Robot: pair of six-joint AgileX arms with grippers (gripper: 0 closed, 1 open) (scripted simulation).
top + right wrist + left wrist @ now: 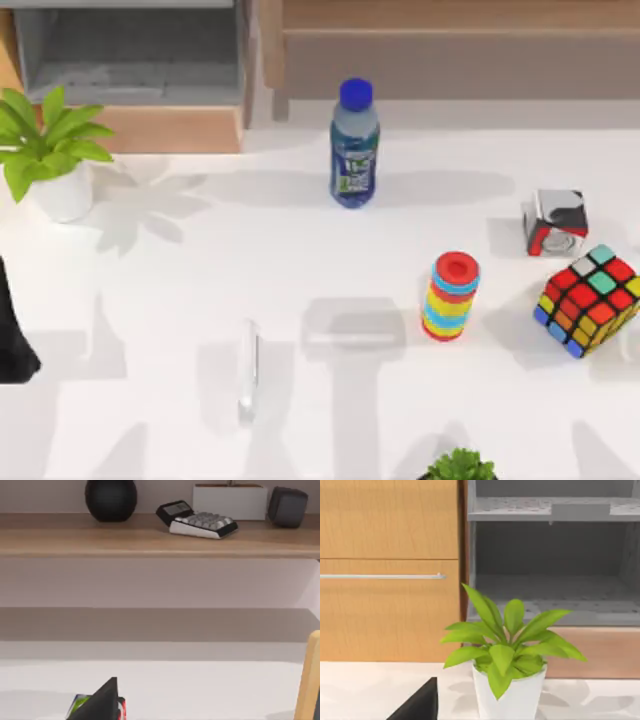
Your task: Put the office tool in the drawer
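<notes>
Left claw (15, 340) is a dark shape at the table's (150, 300) left edge, touching nothing, can't tell if released or clenched. Potted plant (45, 150) stands before the open shelf (130, 60) at far left; office tool (248, 370) lies flat near the front, then bottle (354, 145), ring stack (451, 296), two cubes (590, 300) at right

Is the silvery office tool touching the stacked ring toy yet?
Apart. The top view shows the office tool lying alone on the table, with bare white surface between it and the ring toy.
</notes>
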